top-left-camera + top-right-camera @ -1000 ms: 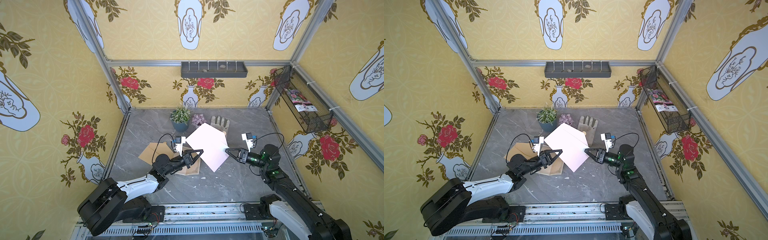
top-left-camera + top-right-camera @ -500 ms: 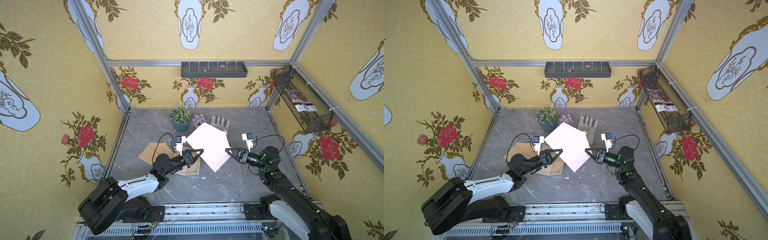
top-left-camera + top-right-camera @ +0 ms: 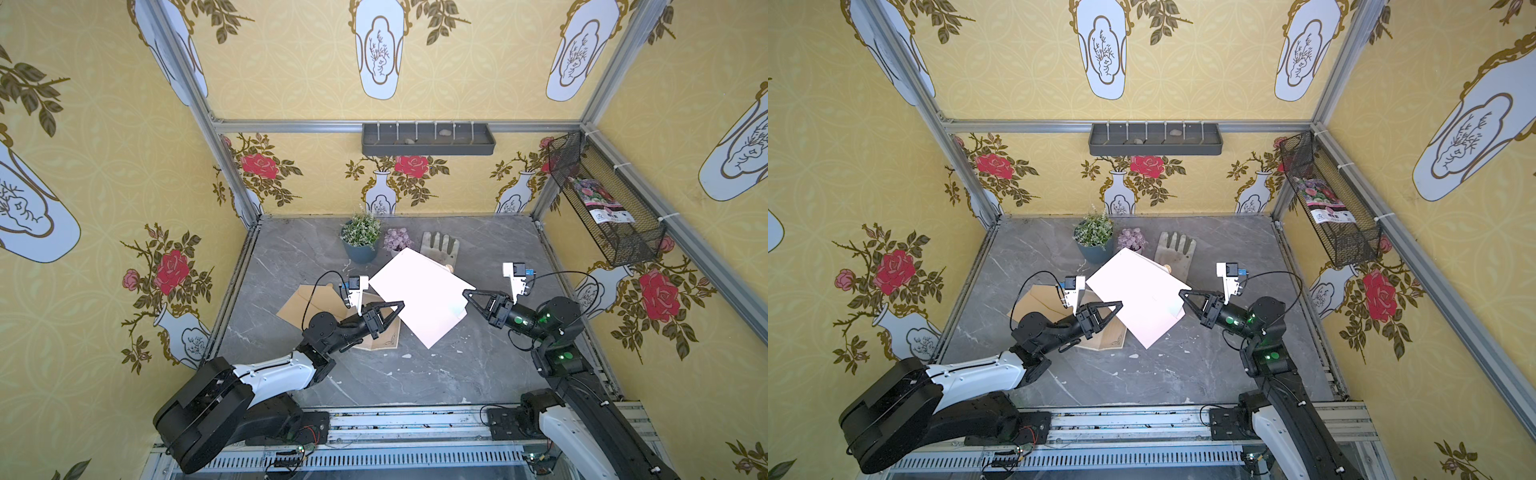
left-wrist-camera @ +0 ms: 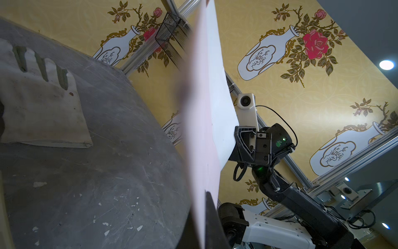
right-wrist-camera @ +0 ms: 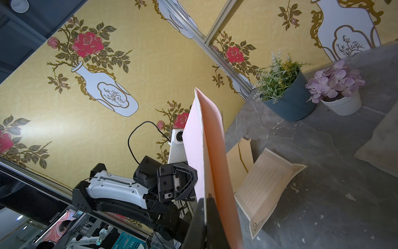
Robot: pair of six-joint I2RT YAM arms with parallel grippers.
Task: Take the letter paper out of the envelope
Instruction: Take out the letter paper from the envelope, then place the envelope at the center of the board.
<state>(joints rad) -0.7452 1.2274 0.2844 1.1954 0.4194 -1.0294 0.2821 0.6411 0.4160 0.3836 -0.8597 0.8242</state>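
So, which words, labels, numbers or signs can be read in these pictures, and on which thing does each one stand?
No text can be read with certainty.
Flower packet in the mesh basket: white label with dark print, too small to read.
Letter paper: ruled lines and corner ornaments only, no words.
Pink envelope: blank on the sides shown.

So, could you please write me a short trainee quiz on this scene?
1. True or false: the left gripper and right gripper are both shut on the pink envelope.
2. The lined letter paper lies: A in the wire basket, B on the table, C in the wall tray.
3. Besides the green plant, how many potted plants are there?
Key: 1 true; 2 B; 3 one, the purple plant.
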